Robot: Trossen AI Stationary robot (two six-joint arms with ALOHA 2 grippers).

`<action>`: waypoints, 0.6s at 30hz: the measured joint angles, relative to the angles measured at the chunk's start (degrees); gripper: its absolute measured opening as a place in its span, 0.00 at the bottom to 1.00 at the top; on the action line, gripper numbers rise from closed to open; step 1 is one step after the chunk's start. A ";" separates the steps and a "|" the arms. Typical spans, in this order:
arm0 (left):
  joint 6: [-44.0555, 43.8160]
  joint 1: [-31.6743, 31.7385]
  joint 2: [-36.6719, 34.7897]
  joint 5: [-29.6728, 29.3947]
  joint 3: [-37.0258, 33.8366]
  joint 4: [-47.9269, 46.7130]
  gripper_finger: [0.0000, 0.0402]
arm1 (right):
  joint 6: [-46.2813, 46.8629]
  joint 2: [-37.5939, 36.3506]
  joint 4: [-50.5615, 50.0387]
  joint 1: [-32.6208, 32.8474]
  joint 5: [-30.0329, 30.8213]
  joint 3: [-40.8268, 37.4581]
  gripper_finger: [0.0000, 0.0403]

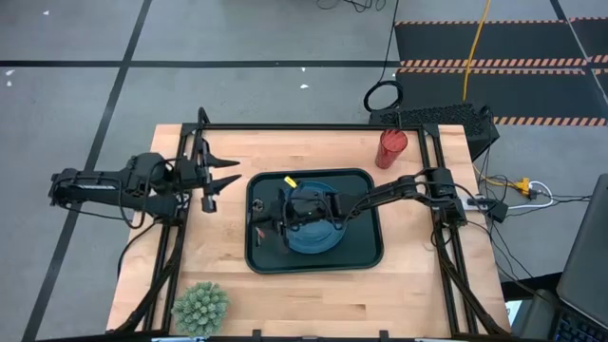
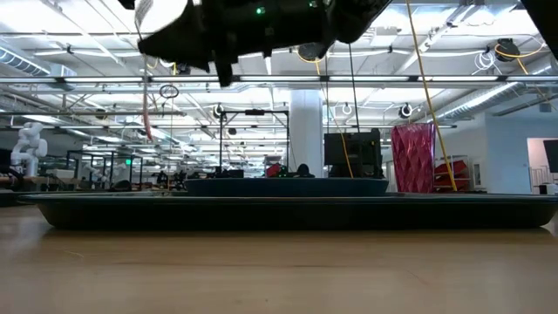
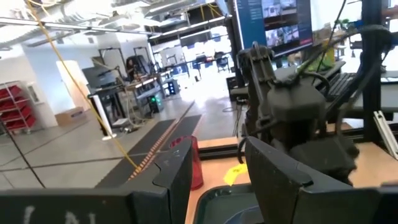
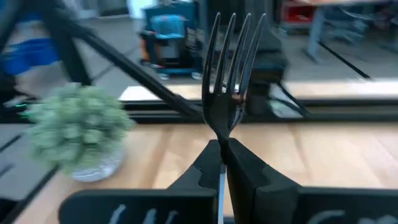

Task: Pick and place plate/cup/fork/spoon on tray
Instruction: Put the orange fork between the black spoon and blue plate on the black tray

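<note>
The fork (image 4: 231, 81) stands with its tines up and clear of the right gripper (image 4: 222, 163), whose 2 fingers are pressed together on the shaft just below the tines. In this wrist view the tines look dark and the handle shows as a pale strip between the fingers. From above, that gripper (image 1: 285, 220) sits over the tray (image 1: 366, 249), at the left part of the plate (image 1: 318, 242), with the right arm reaching in from the table's right edge. The fork itself cannot be made out in the overhead view.

The plate lies inside the tray, roughly at its middle, much of it covered by the arm. A small yellow bit (image 1: 291, 180) shows on the tray near its far rim. At table height the tray (image 2: 288, 212) spans almost the full width, with the plate (image 2: 288, 184) as a low blue band rising just above its rim.

The cup (image 1: 390, 148) stands upright on the table (image 1: 408, 285) outside the tray, off its far right corner and apart from it. At table height it (image 2: 412, 157) shows behind the tray's rim.

The left gripper (image 1: 220, 179) hangs over the table just left of the tray, its fingers (image 3: 277, 180) spread apart and holding nothing.

A small green plant (image 1: 200, 307) sits on the near left corner of the table, well apart from the tray; it (image 4: 78, 132) also shows beyond the fork.
</note>
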 joint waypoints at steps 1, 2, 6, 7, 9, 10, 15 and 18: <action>0.03 -0.22 0.00 0.00 0.00 -0.13 0.38 | -0.15 -0.06 0.86 -0.35 -2.03 0.00 0.00; 0.09 -0.38 0.02 -0.03 0.00 -0.15 0.38 | 0.36 -0.04 1.91 -0.64 -3.63 0.00 0.00; 0.08 -0.72 -0.37 -2.57 0.00 -0.19 0.38 | 3.52 -0.03 4.62 -1.50 -3.06 0.00 0.01; -0.05 -0.70 -0.48 -3.20 0.00 -0.30 0.38 | 3.64 -0.08 4.55 -1.75 -3.08 0.00 0.01; -0.23 -0.70 -1.00 -3.52 0.00 -0.80 0.38 | 5.20 -0.03 4.02 -1.94 -3.39 0.00 0.00; -0.18 -0.70 -1.05 -3.52 0.00 -0.85 0.38 | 5.85 0.03 3.93 -2.09 -4.72 0.00 0.00; 0.01 -0.70 -1.03 -3.50 0.00 -0.87 0.38 | 2.76 0.03 10.56 -2.50 -12.40 -0.02 0.00; 0.04 -0.70 -1.05 -3.50 0.00 -1.18 0.38 | 2.72 0.57 16.77 -2.64 -15.23 0.00 0.00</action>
